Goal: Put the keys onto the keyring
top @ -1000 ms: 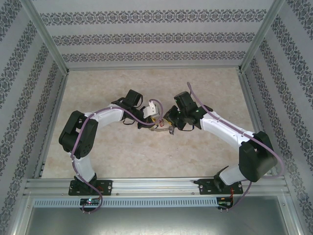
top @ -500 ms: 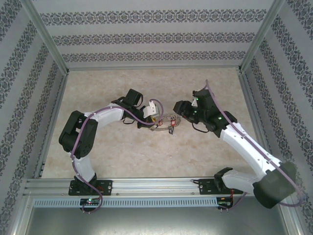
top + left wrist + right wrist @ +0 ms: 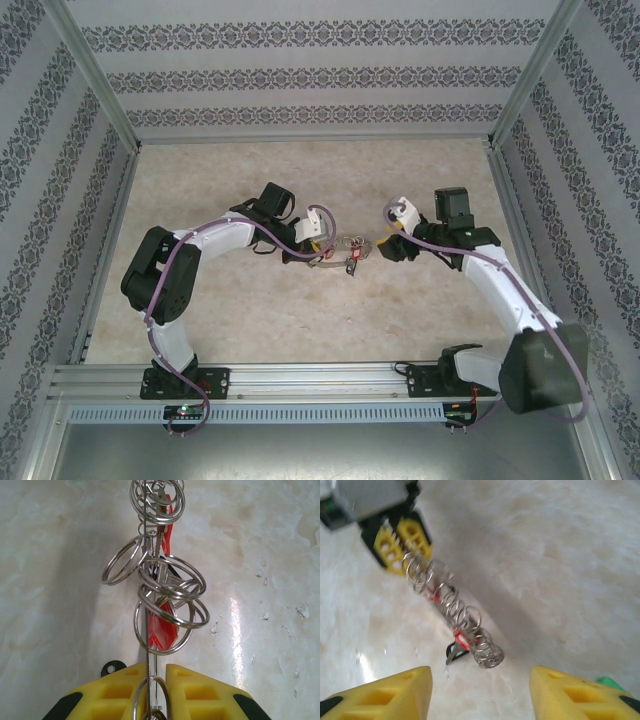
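The keyring (image 3: 345, 250), a silvery loop strung with many small rings, sticks out rightward from my left gripper (image 3: 312, 245), which is shut on its near end. In the left wrist view the yellow fingers (image 3: 200, 692) pinch the wire of the keyring (image 3: 165, 587), and red keys (image 3: 161, 627) hang among the rings. My right gripper (image 3: 385, 243) stands open just right of the keyring's free end, not touching it. The right wrist view shows the gripper (image 3: 480, 690) with nothing between its fingers, the keyring (image 3: 450, 605) ahead, and a red key (image 3: 461, 639) near its tip.
The arms work on a pale marble-patterned table (image 3: 300, 310) enclosed by patterned walls and metal posts (image 3: 510, 210). A small black piece (image 3: 454, 652) hangs under the keyring's tip. An aluminium rail (image 3: 320, 378) runs along the near edge.
My right arm has swung back to the right, away from the keyring, and its jaws have opened. The left arm keeps its grip and has not moved.
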